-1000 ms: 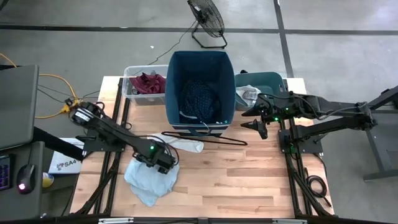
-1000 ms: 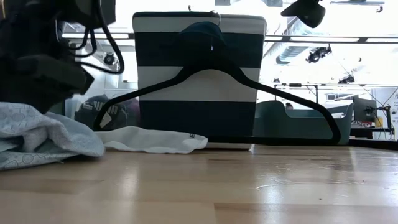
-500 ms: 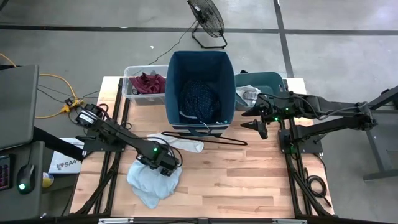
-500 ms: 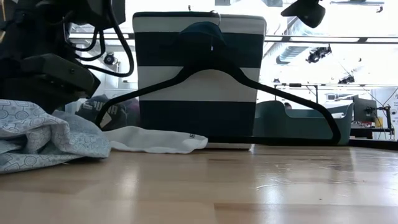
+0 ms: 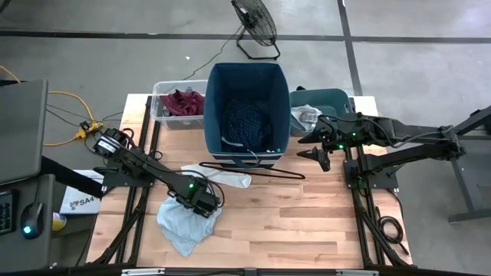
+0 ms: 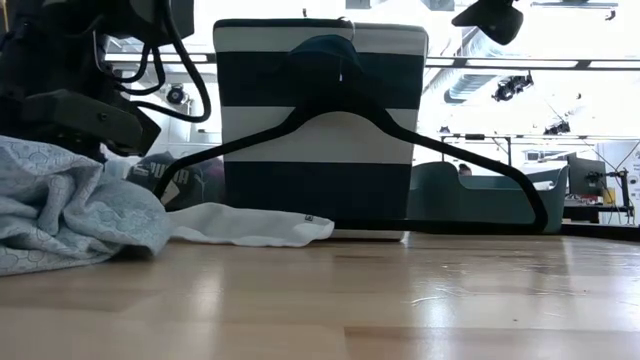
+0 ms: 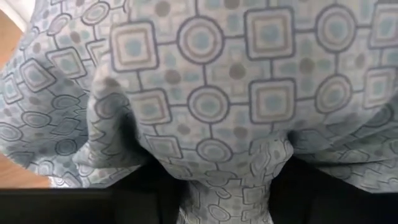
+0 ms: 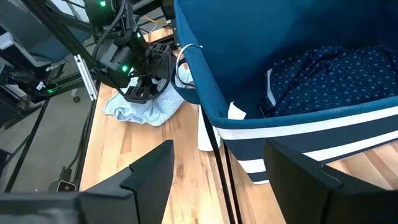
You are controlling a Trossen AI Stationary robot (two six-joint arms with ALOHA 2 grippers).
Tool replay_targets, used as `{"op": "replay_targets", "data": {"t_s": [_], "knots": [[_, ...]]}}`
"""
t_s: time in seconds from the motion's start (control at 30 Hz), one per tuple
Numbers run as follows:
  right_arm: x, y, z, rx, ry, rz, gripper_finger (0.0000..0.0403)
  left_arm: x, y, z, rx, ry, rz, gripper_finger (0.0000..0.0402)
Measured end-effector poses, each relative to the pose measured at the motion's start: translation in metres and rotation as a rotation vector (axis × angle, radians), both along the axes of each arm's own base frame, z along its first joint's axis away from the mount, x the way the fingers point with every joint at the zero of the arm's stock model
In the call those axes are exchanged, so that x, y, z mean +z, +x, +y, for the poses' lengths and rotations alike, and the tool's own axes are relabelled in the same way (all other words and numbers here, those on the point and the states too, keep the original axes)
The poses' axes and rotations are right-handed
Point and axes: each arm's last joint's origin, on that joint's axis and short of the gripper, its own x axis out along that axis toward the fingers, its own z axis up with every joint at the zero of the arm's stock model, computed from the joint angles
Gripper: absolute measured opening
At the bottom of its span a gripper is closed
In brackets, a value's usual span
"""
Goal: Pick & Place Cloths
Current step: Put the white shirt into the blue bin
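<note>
A pale blue-grey patterned cloth (image 5: 180, 226) lies heaped on the wooden table's near left part (image 6: 70, 215). My left gripper (image 5: 201, 205) points down into the top of the heap and is closing on it. A white cloth (image 5: 226, 178) lies flat beside it, next to the tall navy bin (image 5: 247, 77). A navy dotted cloth (image 5: 247, 123) lies inside that bin. My right gripper (image 5: 316, 157) hangs open and holds nothing, high up at the bin's right side. My left gripper is closing on a raised fold of the blue-grey cloth (image 7: 227, 177), gathered between its two dark fingers (image 7: 143, 196). The fingers come from above, pointing down. How many layers are between them I cannot tell. The rest of the cloth lies slack on the table around them.
A thin black hanger (image 5: 261, 170) leans against the navy bin's front (image 6: 350, 110). A clear box (image 5: 163, 115) with a maroon cloth (image 5: 182, 101) stands at the far left. A teal tub (image 5: 330, 98) holding pale cloth stands at the far right.
My left gripper has come down onto the blue-grey cloth. The cloth has drawn together under it and now stands as a higher, tighter heap. Its outer edges have pulled in a little on the table.
</note>
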Motion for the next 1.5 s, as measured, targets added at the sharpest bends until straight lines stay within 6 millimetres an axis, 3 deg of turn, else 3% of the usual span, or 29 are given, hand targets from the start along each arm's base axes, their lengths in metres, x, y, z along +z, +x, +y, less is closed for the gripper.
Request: {"op": "replay_targets", "data": {"t_s": [0.4, 0.63, 0.83, 1.3, 1.5], "knots": [[0.0, 0.0, 0.0, 0.0, 0.0, 0.0, 0.0237, 0.0, 0.0, 0.0, -0.048, -0.001, -0.003, 0.0102], [0.0, 0.0, 0.0, 0.0, 0.0, 0.0, 0.0237, 0.001, 0.001, 0.0, -0.049, -0.015, 0.004, 0.0096], [0.0, 0.0, 0.0, 0.001, 0.0, 0.0, 0.0237, 0.014, 0.009, -0.003, -0.132, -0.006, -0.012, 0.0085], [0.0, 0.0, 0.0, 0.0, 0.0, 0.0, 0.0237, 0.083, 0.028, -0.011, -0.313, -0.079, -0.282, 0.0078], [0.0, 0.0, 0.0, 0.0, 0.0, 0.0, 0.0237, 0.135, 0.03, -0.015, -0.52, -0.115, -0.466, 0.0078]]}}
